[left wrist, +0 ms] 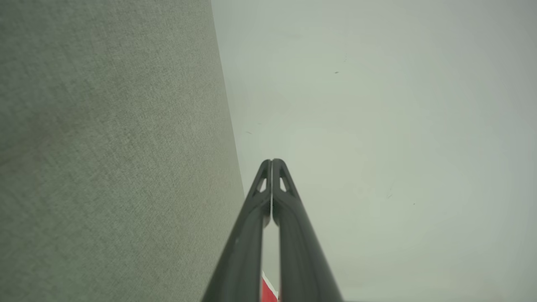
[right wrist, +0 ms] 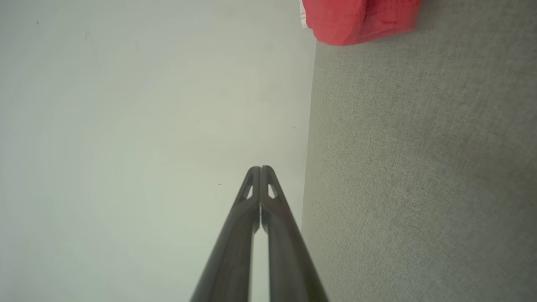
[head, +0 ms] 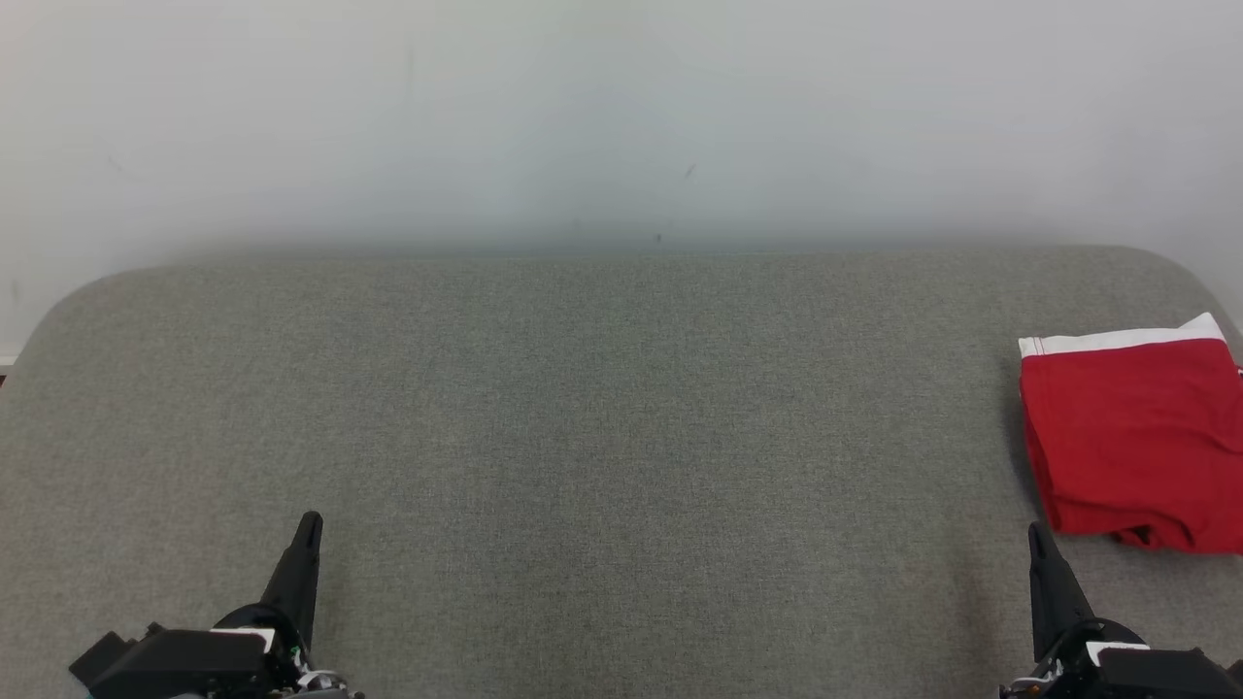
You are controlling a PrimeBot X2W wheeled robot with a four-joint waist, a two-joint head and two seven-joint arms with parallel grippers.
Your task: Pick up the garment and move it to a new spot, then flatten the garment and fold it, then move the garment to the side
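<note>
**Folded red garment at three o'clock, both grippers closed and empty**

A wide grey fabric-covered surface (head: pixel 621 437) with rounded far corners takes up the lower part of the head view. A pale, plain wall (head: pixel 621 116) rises behind it toward twelve o'clock. The red garment (head: pixel 1131 447) lies folded into a compact rectangle at three o'clock on the surface, running out past the picture's edge. Its white waistband sits along its twelve o'clock side and its looser hem toward six. The left gripper (head: pixel 309 529) rests at seven o'clock, well apart from the garment. Its two dark fingers are pressed together with nothing between them. The right gripper (head: pixel 1037 536) sits at five o'clock, near the garment's lower corner but not touching it. Its fingers are likewise closed tip to tip and it holds nothing.
</note>
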